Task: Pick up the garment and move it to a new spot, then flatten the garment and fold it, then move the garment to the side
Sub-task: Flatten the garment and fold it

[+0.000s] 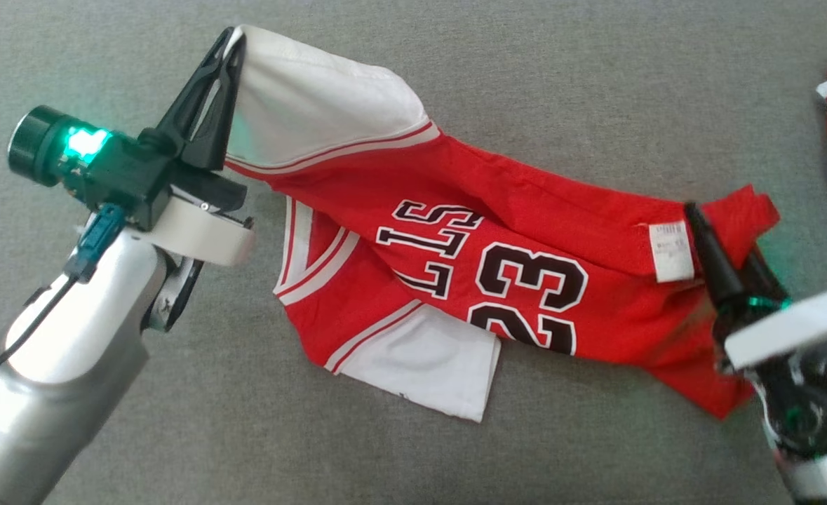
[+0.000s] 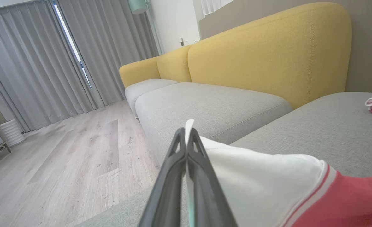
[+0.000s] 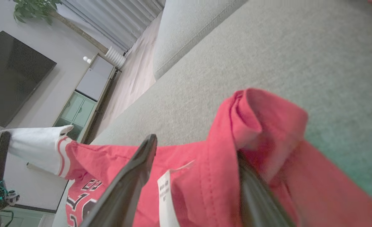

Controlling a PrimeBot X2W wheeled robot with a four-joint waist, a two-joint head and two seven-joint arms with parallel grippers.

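Jersey on grey cushion. At its 10 o'clock, left gripper clamped tight on white sleeve. At 3 o'clock, right gripper, jaws spread wide, straddles red hem beside label.

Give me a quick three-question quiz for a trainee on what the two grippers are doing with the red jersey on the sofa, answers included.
1. True or false: the left gripper is shut on the white sleeve of the red mesh jersey numbered 23.
2. Pick one: the right gripper has its fingers A) shut on the label, B) open with the red hem between them, C) well clear of the jersey.
3. Fill in: the grey fabric cushion under the jersey belongs to a yellow-backed ____.
Key: 1 true; 2 B; 3 sofa.
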